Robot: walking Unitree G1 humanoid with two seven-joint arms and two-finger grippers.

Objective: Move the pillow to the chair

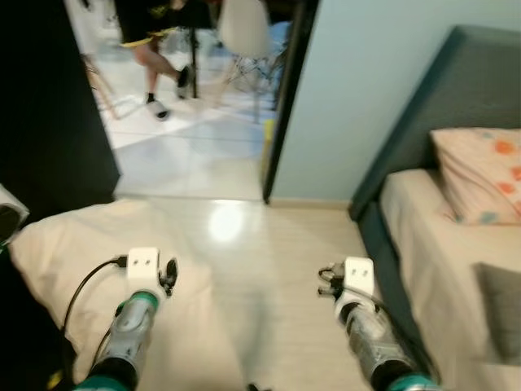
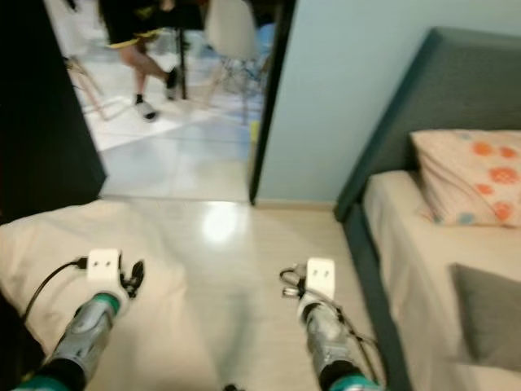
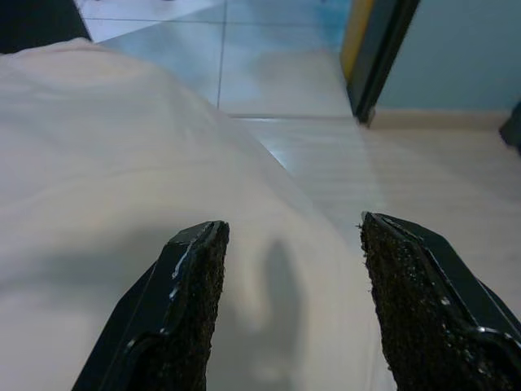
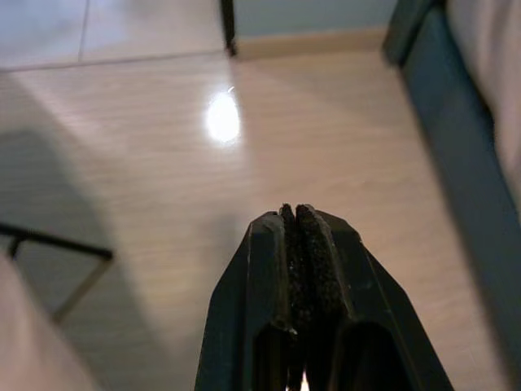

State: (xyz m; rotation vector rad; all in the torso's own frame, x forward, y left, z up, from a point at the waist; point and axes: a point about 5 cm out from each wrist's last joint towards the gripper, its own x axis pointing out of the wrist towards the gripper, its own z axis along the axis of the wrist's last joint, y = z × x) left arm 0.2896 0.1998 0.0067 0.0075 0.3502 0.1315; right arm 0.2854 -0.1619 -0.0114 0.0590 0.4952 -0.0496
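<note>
Pillow: a cream pillow [image 1: 482, 175] with orange flowers lies at the head of the bed [image 1: 423, 244], at about 2 o'clock in the head view; it leans against the dark teal headboard [image 1: 456, 90]; nothing grips it.
Chair: a white chair [image 1: 244, 32] stands beyond the open doorway at 12 o'clock, on the tiled floor [image 1: 187, 155] of the next room; a person's legs [image 1: 155, 73] show just beside it, at 11 o'clock.
Left gripper: the left gripper [image 3: 285, 301] hangs at 7 o'clock over a cream sheet [image 1: 73, 244]; its fingers [image 3: 191, 309] stand apart, holding nothing.
Right gripper: the right gripper [image 4: 299, 269] hangs at 5 o'clock over the pale wood floor [image 4: 269, 147], near the bed's side; its fingers are pressed together, empty.
Bed: a grey cushion [image 1: 501, 309] lies at 4 o'clock, apart from the pillow.
</note>
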